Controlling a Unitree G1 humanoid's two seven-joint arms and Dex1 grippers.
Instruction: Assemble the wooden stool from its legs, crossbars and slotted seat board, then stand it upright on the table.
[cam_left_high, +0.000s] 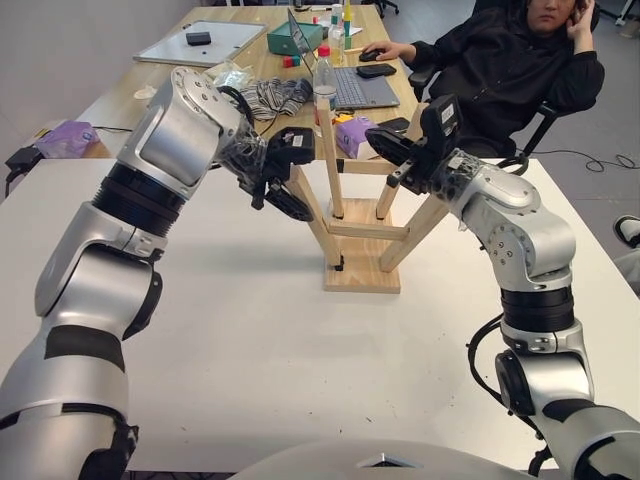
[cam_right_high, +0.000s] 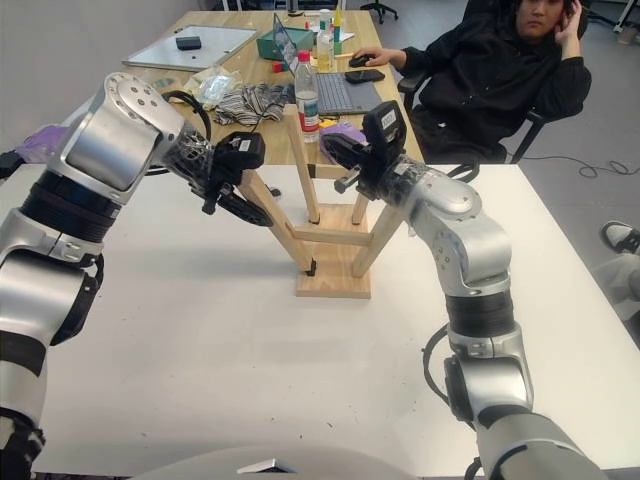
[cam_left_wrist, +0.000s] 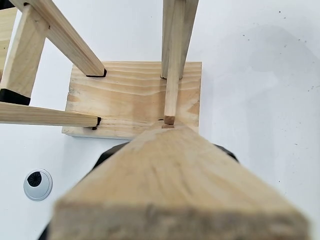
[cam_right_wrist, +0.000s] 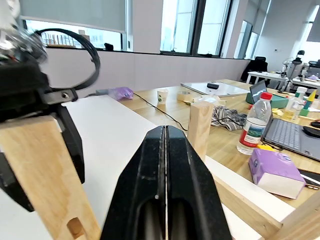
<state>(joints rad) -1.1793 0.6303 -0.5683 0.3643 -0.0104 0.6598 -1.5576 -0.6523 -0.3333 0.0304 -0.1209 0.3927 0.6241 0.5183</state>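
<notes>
The stool stands upside down, its slotted seat board (cam_left_high: 362, 275) flat on the white table and its legs pointing up. Crossbars (cam_left_high: 368, 232) link the legs. My left gripper (cam_left_high: 280, 180) is shut on the upper end of the slanting left leg (cam_left_high: 315, 222); that leg (cam_left_wrist: 175, 175) looms large in the left wrist view, above the seat board (cam_left_wrist: 130, 100). My right gripper (cam_left_high: 380, 140) hovers by the tops of the right-hand legs (cam_left_high: 388, 198), above the upper crossbar (cam_left_high: 365, 167). Its fingers (cam_right_wrist: 150, 165) are pressed together with nothing between them.
Behind the stool, a wooden desk holds a water bottle (cam_left_high: 324, 75), a laptop (cam_left_high: 345, 85) and a purple packet (cam_left_high: 355, 135); a person sits there. A cable grommet (cam_left_wrist: 37, 184) is set in the white table (cam_left_high: 250, 350), which has free room in front.
</notes>
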